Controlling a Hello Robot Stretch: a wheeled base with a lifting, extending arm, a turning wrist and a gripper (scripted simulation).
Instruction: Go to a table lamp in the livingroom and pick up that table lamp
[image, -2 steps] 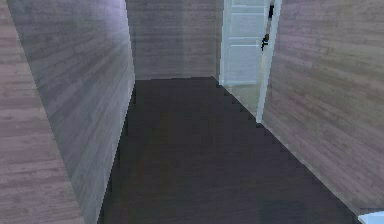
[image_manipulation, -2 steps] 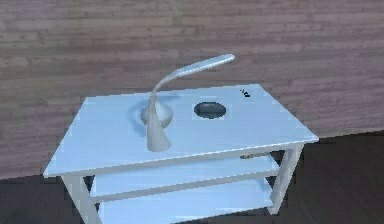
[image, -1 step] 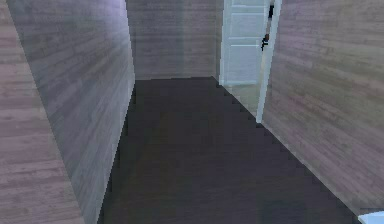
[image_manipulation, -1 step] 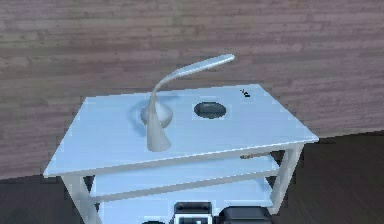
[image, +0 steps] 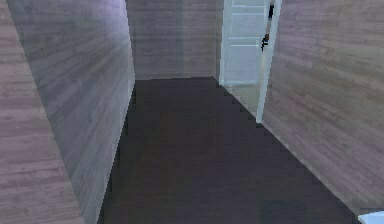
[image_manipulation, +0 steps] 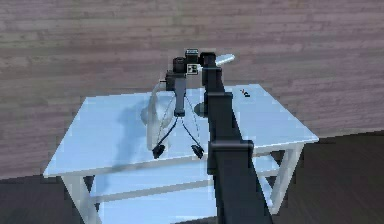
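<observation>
Arm side view sets the gripper (image_manipulation: 178, 150) against the white table (image_manipulation: 100, 135); its fingers are open and hold nothing

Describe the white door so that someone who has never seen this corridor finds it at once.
Look down the corridor with the dark floor and wooden walls. At its far end, on the forward view's right, stands the door. It alone is white and panelled; the walls are brownish.

pale lamp-like shape (image_manipulation: 152, 104) on the white table (image_manipulation: 95, 135).
</observation>
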